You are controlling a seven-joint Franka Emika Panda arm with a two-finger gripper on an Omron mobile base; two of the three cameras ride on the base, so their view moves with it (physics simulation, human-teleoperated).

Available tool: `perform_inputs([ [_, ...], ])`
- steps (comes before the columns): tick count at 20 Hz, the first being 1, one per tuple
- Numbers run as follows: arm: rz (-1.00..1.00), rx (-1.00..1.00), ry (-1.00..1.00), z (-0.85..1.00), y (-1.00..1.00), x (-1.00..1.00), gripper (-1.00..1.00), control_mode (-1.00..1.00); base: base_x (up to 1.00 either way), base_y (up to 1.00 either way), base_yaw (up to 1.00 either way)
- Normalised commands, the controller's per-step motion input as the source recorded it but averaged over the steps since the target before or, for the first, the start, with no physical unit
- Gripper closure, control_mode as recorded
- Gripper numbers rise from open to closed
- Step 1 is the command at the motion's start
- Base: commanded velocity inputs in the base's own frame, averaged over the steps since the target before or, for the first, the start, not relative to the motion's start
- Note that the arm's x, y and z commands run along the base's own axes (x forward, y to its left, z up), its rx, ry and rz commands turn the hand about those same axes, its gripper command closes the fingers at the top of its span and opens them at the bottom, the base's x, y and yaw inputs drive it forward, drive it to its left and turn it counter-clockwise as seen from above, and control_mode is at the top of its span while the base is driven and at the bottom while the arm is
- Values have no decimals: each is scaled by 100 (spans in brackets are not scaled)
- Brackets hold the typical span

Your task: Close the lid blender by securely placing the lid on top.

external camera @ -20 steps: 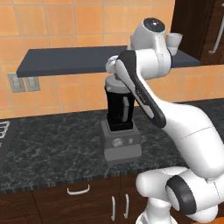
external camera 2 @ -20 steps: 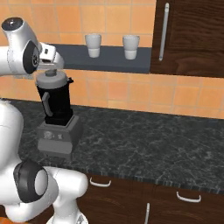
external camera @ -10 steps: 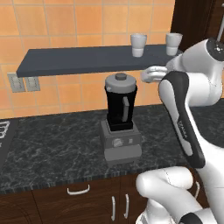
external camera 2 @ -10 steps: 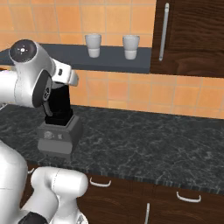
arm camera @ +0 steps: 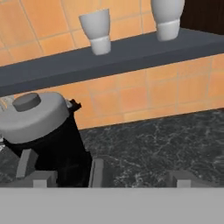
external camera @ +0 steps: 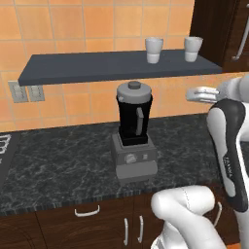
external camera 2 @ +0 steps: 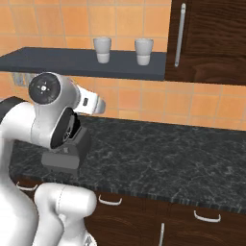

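Blender (external camera: 133, 133) stands on the dark speckled counter (external camera: 58, 165), a tall black jar on a boxy grey base with a round dial on its front, just below a long dark wall shelf (external camera: 97, 65). The lid (external camera: 134, 92), a round grey cap with a small knob in its middle, sits on top of the jar and looks level and centred from the left base view. In the hand view the lid (arm camera: 37, 114) appears at the left with the jar's black body beneath it.

A second ago the arm was bent over the blender with its hand at the jar's top. Half a second ago the hand had pulled to the right, and the lid could be seen resting on the jar. Now the gripper (external camera: 200, 94) is further right still, well apart from the blender and at about lid height. It holds nothing; its fingertips stand wide apart.

This suggests the lid has been placed and released, and the arm is retreating. The task looks essentially complete. Whether the lid is pressed fully down onto the jar's rim cannot be confirmed from these views.

Two white cups (external camera: 154, 49) stand on the shelf, and a dark cabinet (external camera 2: 206, 43) hangs at the far right.
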Motion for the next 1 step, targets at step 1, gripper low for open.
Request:
perform_inputs([
  [1,0,0,0,-1,-16,0,-100,-100,0,0,0],
])
